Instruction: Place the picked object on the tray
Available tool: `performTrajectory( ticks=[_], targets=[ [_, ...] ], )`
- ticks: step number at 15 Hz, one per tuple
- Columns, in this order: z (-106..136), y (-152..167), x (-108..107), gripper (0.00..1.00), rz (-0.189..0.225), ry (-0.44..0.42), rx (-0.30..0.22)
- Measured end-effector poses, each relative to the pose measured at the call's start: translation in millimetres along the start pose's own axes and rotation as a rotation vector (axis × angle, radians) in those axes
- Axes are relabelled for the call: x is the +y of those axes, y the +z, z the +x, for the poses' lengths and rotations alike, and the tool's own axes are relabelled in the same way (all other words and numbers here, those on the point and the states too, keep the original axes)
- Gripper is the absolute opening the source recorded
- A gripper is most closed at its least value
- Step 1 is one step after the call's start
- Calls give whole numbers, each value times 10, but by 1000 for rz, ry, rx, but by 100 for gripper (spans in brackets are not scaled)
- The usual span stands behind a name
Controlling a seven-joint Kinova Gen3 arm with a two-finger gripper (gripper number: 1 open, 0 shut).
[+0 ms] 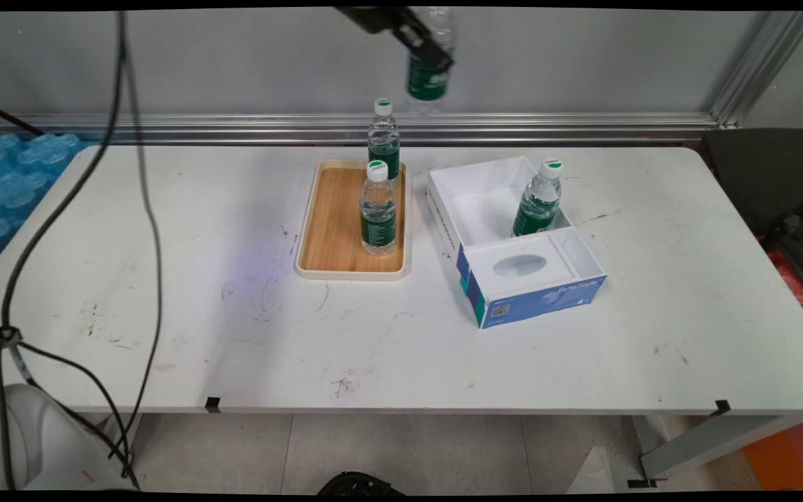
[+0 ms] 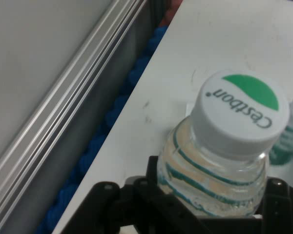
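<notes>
The gripper [image 1: 429, 59] was up at the top of the main view, well above the worktop [image 1: 164, 279], w/ its fingers [image 2: 278, 195] closed on a water bottle [image 1: 429, 73]. That held bottle hung in the air in front of the back wall, green label showing below the black linkage, roughly over the far edge of the worktop and above the tray [image 1: 328, 230]. In the hand view its white and green cap [image 2: 241, 112] sat right of centre, w/ the black fingers clamping the clear ribbed shoulder just under the neck.

On the wooden tray stood two more bottles, both upright: a near bottle [image 1: 378, 209] and a far bottle [image 1: 383, 136] just behind it at the tray's back edge. To the right sat an open white and blue box [image 1: 537, 296], w/ a fourth bottle [image 1: 539, 199] leaning in its back compartment; the front compartment was only a shallow insert w/ an oval window.

My read on risks: the grip sat high on a smooth, soft plastic shoulder, so the bottle could've slid or swung in the fingers if the arm jerked. It hung almost over the far bottle, so a drop or a low pass would likely have knocked that one, maybe its neighbour too. The leaning bottle in the box looked unsteady; a nudge to the box wall could've tipped it.
</notes>
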Motion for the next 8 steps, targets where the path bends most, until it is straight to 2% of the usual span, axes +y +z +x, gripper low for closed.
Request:
performTrajectory(
  ticks=[5,8],
  targets=[
    [-502,-574,-205,0,21,-45,-43],
    [-750,-717,-277,0,27,-70,-49]
  ],
)
